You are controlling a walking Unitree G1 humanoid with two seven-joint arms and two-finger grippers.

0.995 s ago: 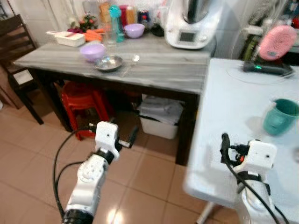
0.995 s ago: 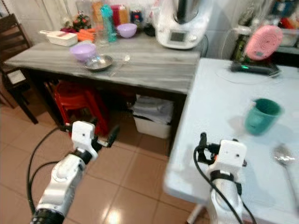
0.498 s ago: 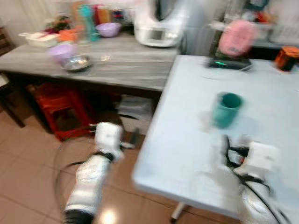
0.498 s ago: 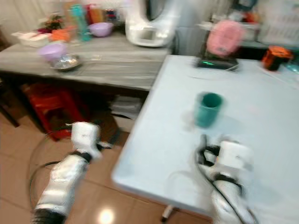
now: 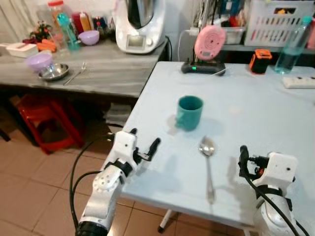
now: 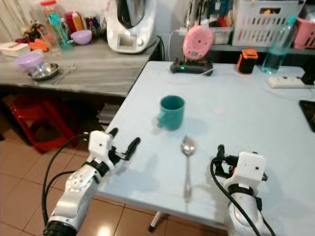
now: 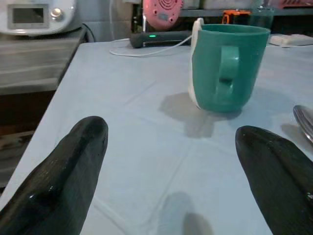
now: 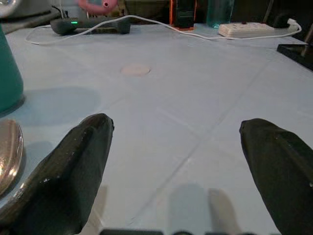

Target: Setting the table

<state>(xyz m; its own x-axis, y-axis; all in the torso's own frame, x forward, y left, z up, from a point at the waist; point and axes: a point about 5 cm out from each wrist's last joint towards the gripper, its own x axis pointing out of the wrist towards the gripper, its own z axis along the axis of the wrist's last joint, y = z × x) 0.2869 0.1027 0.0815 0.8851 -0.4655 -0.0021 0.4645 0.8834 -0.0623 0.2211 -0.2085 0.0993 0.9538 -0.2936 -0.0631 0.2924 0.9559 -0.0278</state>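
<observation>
A teal mug (image 5: 189, 112) stands upright on the light blue table (image 5: 246, 113), its handle toward my left gripper. A metal spoon (image 5: 207, 162) lies just in front of it, bowl end toward the mug. My left gripper (image 5: 144, 138) hovers open over the table's near left edge, pointing at the mug (image 7: 227, 68), with nothing between its fingers (image 7: 73, 166). My right gripper (image 5: 244, 160) is open over the table's near right part, to the right of the spoon (image 8: 7, 154). Its fingers (image 8: 78, 166) hold nothing.
A grey side table (image 5: 98, 78) to the left carries purple bowls (image 5: 39, 61), a metal bowl (image 5: 53, 72), a fork and a white appliance (image 5: 138, 24). A red stool (image 5: 47, 123) stands under it. At the blue table's far edge are a pink device (image 5: 209, 43), a bottle (image 5: 293, 39) and a power strip (image 5: 299, 81).
The camera has swung right, so the blue table now lies straight ahead and the spoon has come into view. Both grippers now hang over the table's near edge.
</observation>
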